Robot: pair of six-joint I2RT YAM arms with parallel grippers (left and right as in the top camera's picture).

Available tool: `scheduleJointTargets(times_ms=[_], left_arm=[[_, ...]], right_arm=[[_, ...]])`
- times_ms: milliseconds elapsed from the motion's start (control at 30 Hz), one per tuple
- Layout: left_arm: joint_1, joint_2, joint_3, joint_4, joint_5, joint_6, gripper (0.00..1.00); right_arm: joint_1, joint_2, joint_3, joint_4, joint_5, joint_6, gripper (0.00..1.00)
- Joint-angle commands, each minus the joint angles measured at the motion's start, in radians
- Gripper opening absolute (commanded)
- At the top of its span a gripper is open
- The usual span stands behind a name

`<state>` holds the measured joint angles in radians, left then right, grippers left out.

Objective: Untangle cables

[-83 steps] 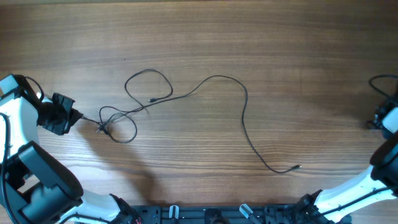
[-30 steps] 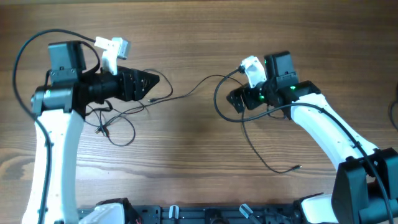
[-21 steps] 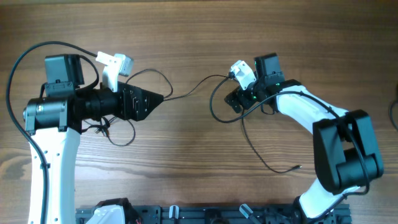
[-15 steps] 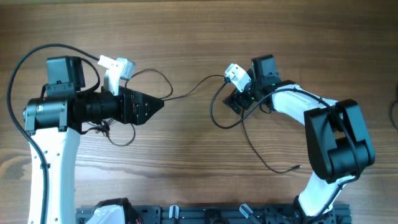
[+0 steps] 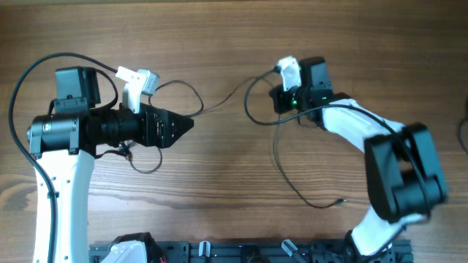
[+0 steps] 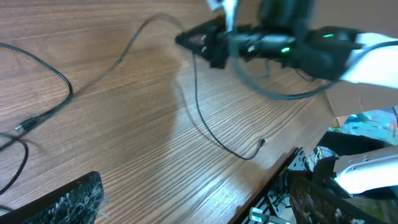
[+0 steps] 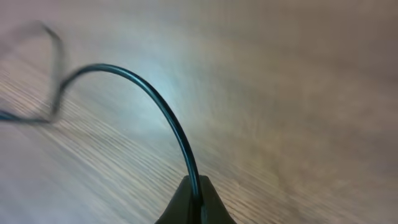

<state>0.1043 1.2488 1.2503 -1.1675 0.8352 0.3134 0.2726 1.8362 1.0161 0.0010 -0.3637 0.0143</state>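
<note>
The cable [image 7: 169, 117] is clamped in the right gripper [image 7: 196, 198]. Its tangled loops lie behind the spread, empty left gripper [image 5: 186, 124]. If the cable is pulled unrestrained, the knot may be tightened.

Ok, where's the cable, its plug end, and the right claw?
cable [image 6: 195, 87], left wrist view, middle stretch.
plug end [image 6: 262, 142], left wrist view, its tip.
right gripper [image 7: 198, 194], right wrist view, closed fingertips.
</note>
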Motion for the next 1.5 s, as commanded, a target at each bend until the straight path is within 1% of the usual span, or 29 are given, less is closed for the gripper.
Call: scheduleJointTargets(times_ms=[0,33,133,233,333,367,433,467,500,567,633,700,800,833,867,900,933,967,1000,1067,1100,1133,1167,1233,1300,1367,1400,1467], left_arm=[[0.002,-0.005,0.012,0.004,0.001,0.02,0.98],[0.002,-0.005,0.012,0.004,0.001,0.02,0.98],[0.002,-0.005,0.012,0.004,0.001,0.02,0.98],[0.002,-0.005,0.012,0.003,0.001,0.019,0.98],[0.002,-0.005,0.012,0.003,0.001,0.02,0.97],[0.002,-0.005,0.012,0.003,-0.019,0.02,0.97],[0.002,-0.004,0.011,0.004,-0.064,0.02,0.95],[0.002,-0.002,0.01,0.003,-0.07,0.02,0.95],[0.002,0.005,0.01,0.002,-0.066,0.019,0.94],[-0.015,0.024,0.005,-0.003,-0.066,0.02,0.94],[-0.063,0.055,-0.024,0.014,-0.067,0.02,0.94],[-0.115,0.092,-0.058,0.05,-0.066,0.02,0.97],[-0.248,0.196,-0.069,0.071,-0.071,0.02,1.0],[-0.28,0.227,-0.069,0.076,-0.085,0.02,1.0],[-0.298,0.245,-0.069,0.079,-0.098,0.02,0.99],[-0.322,0.271,-0.069,0.079,-0.105,0.02,0.96],[-0.343,0.291,-0.069,0.079,-0.104,0.02,0.93],[-0.364,0.304,-0.069,0.078,-0.104,0.02,0.93],[-0.383,0.306,-0.069,0.079,-0.105,0.02,0.93],[-0.408,0.305,-0.069,0.085,-0.105,0.02,0.94],[-0.414,0.306,-0.069,0.09,-0.105,0.02,0.94],[-0.417,0.305,-0.069,0.092,-0.105,0.02,0.94],[-0.417,0.305,-0.069,0.092,-0.105,0.02,0.94],[-0.417,0.305,-0.069,0.091,-0.105,0.019,0.94],[-0.417,0.305,-0.07,0.09,-0.104,0.019,0.93],[-0.417,0.306,-0.07,0.085,-0.105,0.019,0.93],[-0.417,0.306,-0.071,0.085,-0.105,0.019,0.93],[-0.417,0.306,-0.072,0.085,-0.104,0.019,0.93]], right_arm=[[0.001,-0.29,0.003,0.018,-0.023,0.014,0.04],[0.001,-0.407,0.006,0.029,-0.019,-0.018,0.04],[0.001,-0.655,0.006,0.058,-0.019,-0.016,0.04],[0.001,-0.813,0.006,0.067,-0.02,-0.007,0.04],[0.001,-0.935,0.006,0.15,-0.02,0.076,0.04],[0.001,-0.984,0.006,0.26,-0.02,0.135,0.04],[0.001,-1.009,0.006,0.365,-0.024,0.22,0.04],[0.001,-1.015,0.006,0.45,-0.052,0.291,0.04],[0.001,-1.015,0.006,0.499,-0.08,0.331,0.04],[0.001,-1.013,0.006,0.542,-0.103,0.375,0.04],[0.001,-1.014,0.006,0.544,-0.111,0.382,0.04],[0.001,-1.014,0.006,0.546,-0.111,0.382,0.04],[0.001,-1.014,0.006,0.567,-0.132,0.379,0.04],[0.001,-1.014,0.006,0.584,-0.132,0.351,0.04],[0.001,-1.014,0.006,0.592,-0.13,0.292,0.04],[0.0,-1.016,0.006,0.588,-0.091,0.157,0.04],[-0.006,-1.016,0.006,0.581,0.004,0.07,0.04],[-0.013,-1.015,0.006,0.572,0.162,0.028,0.04],[-0.016,-1.014,0.006,0.559,0.27,0.006,0.04],[-0.041,-0.988,0.006,0.516,0.611,-0.103,0.04],[-0.057,-0.974,0.006,0.511,0.689,-0.141,0.04],[-0.085,-0.956,0.006,0.512,0.743,-0.183,0.04],[-0.113,-0.944,0.006,0.512,0.754,-0.213,0.04],[-0.225,-0.909,0.006,0.518,0.761,-0.212,0.04],[-0.397,-0.859,0.006,0.515,0.75,-0.071,0.04],[-0.561,-0.803,0.006,0.5,0.656,0.071,0.04],[-0.639,-0.771,0.006,0.491,0.594,0.124,0.04],[-0.811,-0.686,0.006,0.429,0.493,0.18,0.04]])
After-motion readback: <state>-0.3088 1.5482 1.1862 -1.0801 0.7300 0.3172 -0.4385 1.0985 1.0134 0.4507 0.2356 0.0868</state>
